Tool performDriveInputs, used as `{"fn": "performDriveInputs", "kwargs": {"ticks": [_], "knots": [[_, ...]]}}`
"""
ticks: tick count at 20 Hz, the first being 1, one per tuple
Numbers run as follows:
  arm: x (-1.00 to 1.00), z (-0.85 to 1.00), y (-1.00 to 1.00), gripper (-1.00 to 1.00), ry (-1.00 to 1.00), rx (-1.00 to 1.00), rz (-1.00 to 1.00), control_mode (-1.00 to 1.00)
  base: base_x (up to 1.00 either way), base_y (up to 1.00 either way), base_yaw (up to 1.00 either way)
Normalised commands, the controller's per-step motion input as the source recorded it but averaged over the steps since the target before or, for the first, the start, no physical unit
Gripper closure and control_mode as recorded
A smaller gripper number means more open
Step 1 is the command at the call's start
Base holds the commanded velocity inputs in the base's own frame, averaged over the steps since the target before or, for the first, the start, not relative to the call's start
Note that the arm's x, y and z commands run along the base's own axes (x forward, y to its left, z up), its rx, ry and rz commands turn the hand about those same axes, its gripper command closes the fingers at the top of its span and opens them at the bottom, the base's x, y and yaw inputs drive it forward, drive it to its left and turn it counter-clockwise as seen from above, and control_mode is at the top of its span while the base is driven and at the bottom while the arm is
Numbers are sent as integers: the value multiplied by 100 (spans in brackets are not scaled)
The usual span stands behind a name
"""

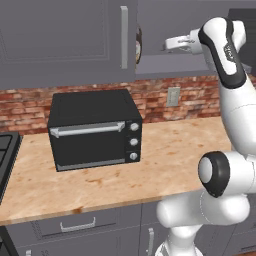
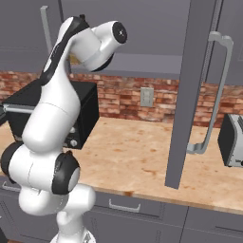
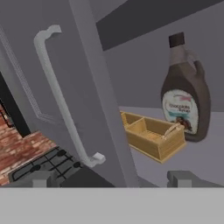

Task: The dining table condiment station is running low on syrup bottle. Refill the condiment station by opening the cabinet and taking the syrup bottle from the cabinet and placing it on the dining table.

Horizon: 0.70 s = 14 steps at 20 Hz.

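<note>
- Syrup bottle [image 3: 186, 92] stands upright on the shelf inside the cabinet [image 1: 60, 35], dark brown w/ black cap, loop handle by the neck, pale label facing the hand cam.
- Just beside it, to its left in hand view, sits a low wooden box [image 3: 151, 133] w/ dividers inside; whether box & bottle touch can't be told.
- Gripper [image 3: 111, 177]: claw released, jaws spread wide, nothing between them. The 2 fingertips [image 3: 183, 178] show at the bottom of hand view, 1 each side, short of the bottle.
- Hand view: an open door of the cabinet w/ long silver bar handle [image 3: 61, 96] fills the left; the open compartment lies to its right.
- Right base view: 1 cabinet door [image 2: 187, 95] is swung out edge-on over the worktop, its bar handle [image 2: 216, 90] on the right face.
- Left base view: arm reaches up to the cabinet opening at upper right; hand partly hidden behind the arm's upper link.
- Black toaster oven [image 1: 95, 129] sits on the speckled worktop [image 1: 170, 160] under the closed left door, knobs on its right side.
- Brick backsplash w/ a wall outlet [image 1: 173, 96] behind the worktop.
- Silver toaster [image 2: 231, 140] at the right edge of right base view.
- Stove burners [image 3: 43, 164] show low left in hand view.
- Grey drawers [image 1: 80, 222] w/ short handles under the worktop.
</note>
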Motion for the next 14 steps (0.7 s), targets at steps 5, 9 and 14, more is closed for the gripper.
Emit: {"fn": "performDriveInputs", "kwargs": {"ticks": [5, 9, 14], "knots": [[23, -13, 0, -100, 0, 0, 0, -100, 0, 0, 0], [22, -16, 0, -100, 0, 0, 1, -100, 0, 0, 0], [18, -25, 0, -100, 0, 0, 2, -100, 0, 0, 0]]}}
